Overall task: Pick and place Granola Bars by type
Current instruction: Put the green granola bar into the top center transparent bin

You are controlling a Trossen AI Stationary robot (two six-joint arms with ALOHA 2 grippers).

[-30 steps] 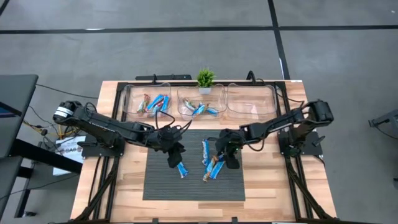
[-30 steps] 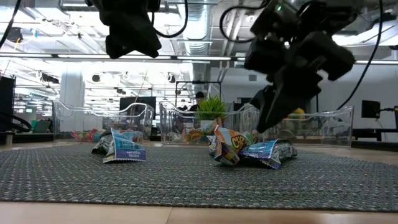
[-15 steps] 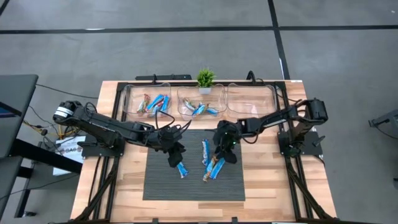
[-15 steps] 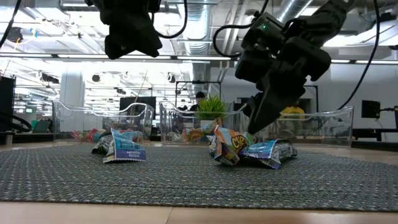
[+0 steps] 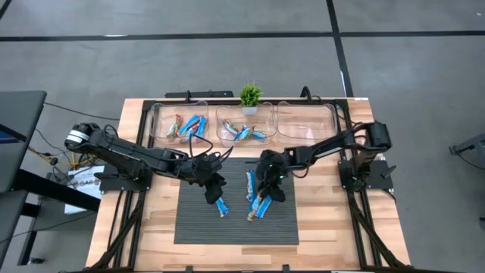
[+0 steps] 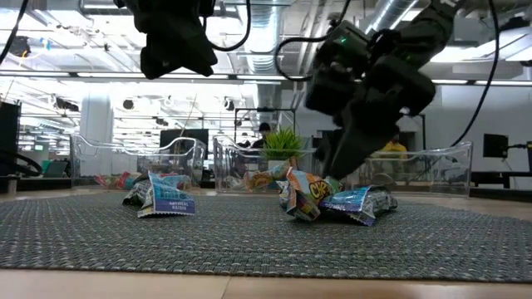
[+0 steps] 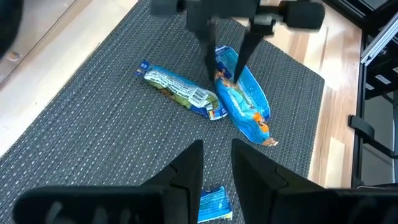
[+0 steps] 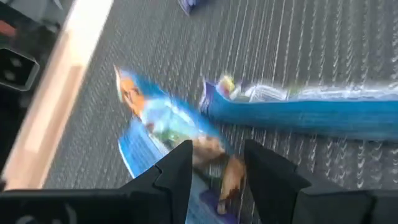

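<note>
Hovered with right end effector (image 5: 267, 191) spread open over the Granola Bars (image 5: 256, 196), left end effector (image 5: 213, 189) nearly closed at nine o'clock.

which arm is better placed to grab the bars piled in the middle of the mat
Right. The right gripper is low over the pile of bars, open jaws straddling one. The left gripper hangs higher, over the lone blue bar further left on the mat.

You have three clear bins (image 5: 242, 121) in a row at upper centre, one potted plant (image 5: 250, 95) behind them, one dark mat (image 5: 236, 227) at lower centre, and two arms. Four bars (image 5: 220, 205) lie on the mat; the binned bars are too small to count.
</note>
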